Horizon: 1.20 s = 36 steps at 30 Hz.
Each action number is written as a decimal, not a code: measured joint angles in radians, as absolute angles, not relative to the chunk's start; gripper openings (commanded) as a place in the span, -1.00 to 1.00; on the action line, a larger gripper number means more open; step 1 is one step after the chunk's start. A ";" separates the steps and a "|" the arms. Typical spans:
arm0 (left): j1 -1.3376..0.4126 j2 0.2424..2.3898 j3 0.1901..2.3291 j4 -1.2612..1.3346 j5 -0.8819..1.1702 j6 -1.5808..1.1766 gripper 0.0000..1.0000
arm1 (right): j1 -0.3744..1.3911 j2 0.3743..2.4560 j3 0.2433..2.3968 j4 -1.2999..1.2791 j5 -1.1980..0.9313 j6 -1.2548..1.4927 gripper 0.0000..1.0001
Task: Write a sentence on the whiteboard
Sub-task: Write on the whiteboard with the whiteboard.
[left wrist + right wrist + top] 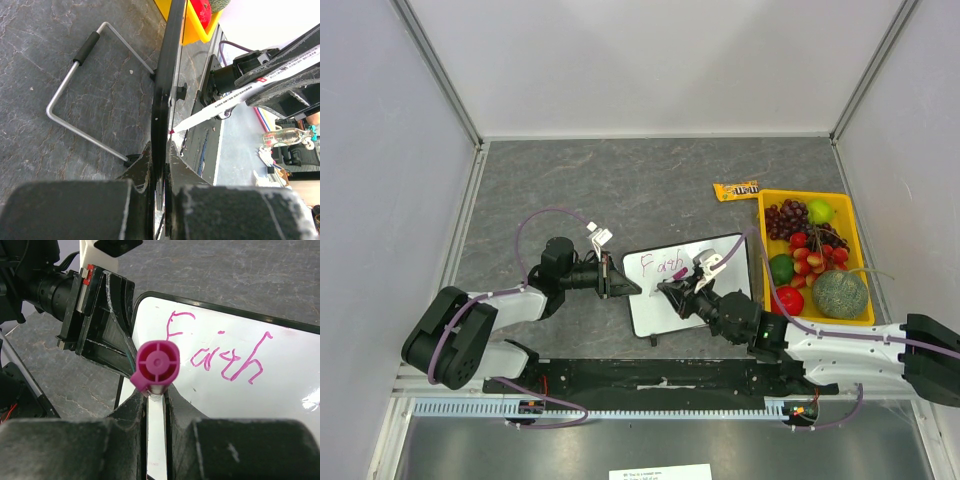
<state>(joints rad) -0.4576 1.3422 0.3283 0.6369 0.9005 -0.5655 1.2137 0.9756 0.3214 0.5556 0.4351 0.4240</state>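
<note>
The whiteboard (648, 305) sits on the grey worktop (620, 190) near the middle of its near edge, just in front of the arm bases. Its short sides point left and right. The sentence (665, 267) so far is one pink word, "Faith", across the board's far left part. It reads most clearly in the right wrist view (220, 355).

The left hand (618, 280) is pressed together on the board's left edge, with the thin black frame pinched between its fingers (135, 170). In the left wrist view the board appears edge-on (165, 75). A bent wire stand (65, 120) with a black sleeve reaches from the board's back frame over the worktop.

The right hand (682, 290) is in front of the board's middle and pinches a marker (157, 362). The marker's magenta cap end faces the wrist camera. Its white barrel (215, 107) runs nearly level to the board, and its pink tip is at the writing face, apparently touching.

A yellow tray (800, 193) stands just right of the board. It holds dark grapes (787, 217), red and green fruit and a netted melon (840, 295). A yellow M&M's packet (737, 190) lies on the worktop just beyond the tray's far left corner.
</note>
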 measured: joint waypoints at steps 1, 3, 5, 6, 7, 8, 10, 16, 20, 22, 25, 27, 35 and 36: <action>-0.458 1.342 0.328 0.636 0.900 -0.566 -0.96 | 1.214 0.978 0.321 0.561 0.439 0.423 -1.00; -0.458 1.342 0.328 0.636 0.900 -0.566 -0.96 | 1.215 0.984 0.321 0.569 0.447 0.422 -1.00; -0.458 1.343 0.328 0.636 0.900 -0.565 -0.96 | 1.216 0.991 0.321 0.574 0.450 0.422 -1.00; -0.458 1.344 0.328 0.636 0.900 -0.565 -0.96 | 1.216 0.993 0.321 0.576 0.451 0.422 -1.00; -0.458 1.344 0.328 0.636 0.900 -0.565 -0.96 | 1.216 0.996 0.321 0.578 0.451 0.422 -1.00; -0.458 1.344 0.328 0.635 0.900 -0.565 -0.96 | 1.216 0.998 0.321 0.579 0.453 0.423 -1.00; -0.458 1.344 0.328 0.635 0.900 -0.565 -0.96 | 1.216 0.998 0.321 0.579 0.457 0.423 -1.00; -0.458 1.344 0.328 0.635 0.900 -0.565 -0.96 | 1.220 0.986 0.322 0.561 0.482 0.427 -1.00; -0.458 1.344 0.328 0.635 0.900 -0.565 -0.96 | 1.220 0.958 0.322 0.535 0.511 0.427 -1.00; -0.458 1.344 0.328 0.635 0.900 -0.564 -0.96 | 1.220 0.947 0.321 0.522 0.523 0.427 -1.00; -0.458 1.344 0.328 0.635 0.900 -0.564 -0.96 | 1.220 0.941 0.322 0.514 0.529 0.427 -1.00; -0.458 1.344 0.328 0.635 0.900 -0.564 -0.96 | 1.220 0.939 0.322 0.513 0.528 0.427 -1.00; -0.458 1.344 0.328 0.635 0.901 -0.564 -0.96 | 1.220 0.917 0.331 0.507 0.527 0.422 -1.00; -0.458 1.344 0.328 0.635 0.901 -0.564 -0.96 | 1.220 0.917 0.336 0.507 0.524 0.421 -1.00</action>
